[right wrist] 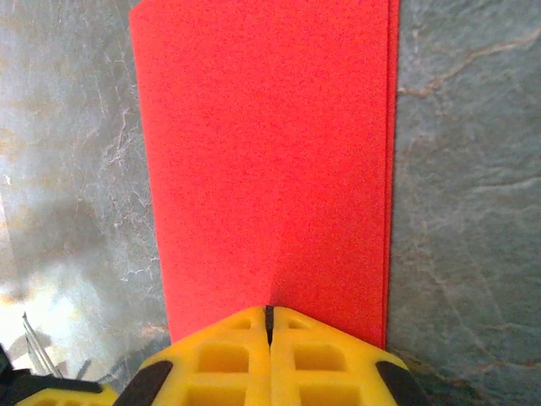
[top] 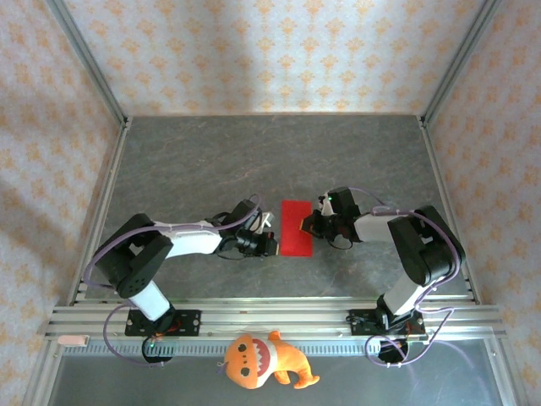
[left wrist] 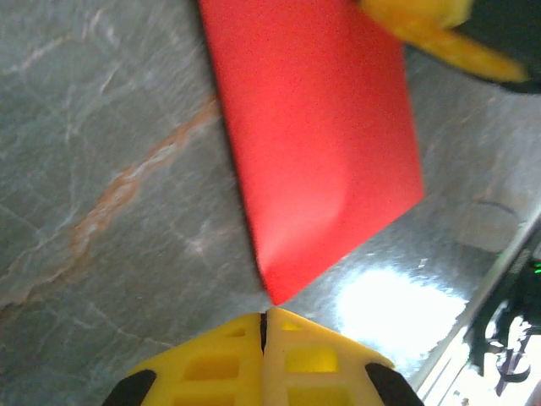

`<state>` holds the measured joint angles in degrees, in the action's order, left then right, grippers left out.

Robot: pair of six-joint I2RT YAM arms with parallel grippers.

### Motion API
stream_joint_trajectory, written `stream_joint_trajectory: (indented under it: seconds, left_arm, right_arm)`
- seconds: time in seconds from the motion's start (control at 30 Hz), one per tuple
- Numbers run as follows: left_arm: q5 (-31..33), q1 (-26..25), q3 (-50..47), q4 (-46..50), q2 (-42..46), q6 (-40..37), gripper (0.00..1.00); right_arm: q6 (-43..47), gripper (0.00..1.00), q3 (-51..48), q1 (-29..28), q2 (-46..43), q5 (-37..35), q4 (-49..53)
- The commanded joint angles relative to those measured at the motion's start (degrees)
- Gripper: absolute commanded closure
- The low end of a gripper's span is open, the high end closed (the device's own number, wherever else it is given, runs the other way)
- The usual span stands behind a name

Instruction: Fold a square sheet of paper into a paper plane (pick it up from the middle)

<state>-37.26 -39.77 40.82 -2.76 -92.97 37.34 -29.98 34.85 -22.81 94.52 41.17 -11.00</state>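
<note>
The square sheet of paper [top: 296, 226] is bright red and lies on the dark table as an upright rectangle, folded double. In the right wrist view the sheet of paper [right wrist: 262, 161] shows two layered edges along its right side. My right gripper [top: 309, 227] is shut, its tips [right wrist: 270, 309] over the sheet's near edge, where a faint bend runs up from the jaw seam. Whether paper is pinched there I cannot tell. My left gripper [top: 272, 245] is shut, its tip [left wrist: 266, 315] just touching one corner of the paper [left wrist: 313, 127]. No paper plane shape shows.
An orange plush toy [top: 258, 359] with white teeth lies on the rail below the arm bases. The grey marbled table [top: 211, 161] is walled by metal frame posts and patterned panels. A finger [left wrist: 439, 34] of my right gripper shows at the top of the left wrist view.
</note>
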Motion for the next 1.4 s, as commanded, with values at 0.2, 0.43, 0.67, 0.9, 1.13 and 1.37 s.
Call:
stream_joint_trajectory:
  seconds: [0.2, 0.43, 0.67, 0.9, 1.13, 1.37]
  left_arm:
    - [-3.98, -1.62, 4.29, -9.23, -4.01, 5.76, 1.0]
    - [-0.67, -3.28, 4.8, -5.93, -9.93, 4.02, 1.0]
    - [0.13, -3.38, -3.52, -4.35, -8.16, 1.44, 1.0]
    - [-0.01, -3.39, -5.14, 1.54, -3.36, -3.33, 1.0]
    - [-3.97, -1.97, 1.5, -3.43, -1.08, -0.16, 1.0]
    - [-5.74, 1.21, 6.07, -9.69, -6.39, 3.79, 1.0]
  right_arm:
    - [0.75, 1.0, -1.98, 0.76, 2.07, -7.07, 8.19]
    - [0.99, 1.0, -1.97, 0.75, 2.21, -7.68, 8.9]
    - [1.37, 1.0, -2.35, 0.76, 1.55, -8.38, 9.78]
    - [1.77, 1.0, -1.71, 0.76, 1.64, -8.21, 10.56]
    - [1.59, 1.0, -1.67, 0.77, 1.27, -8.57, 11.0]
    - [1.51, 1.0, -1.63, 0.76, 0.65, -8.66, 11.27]
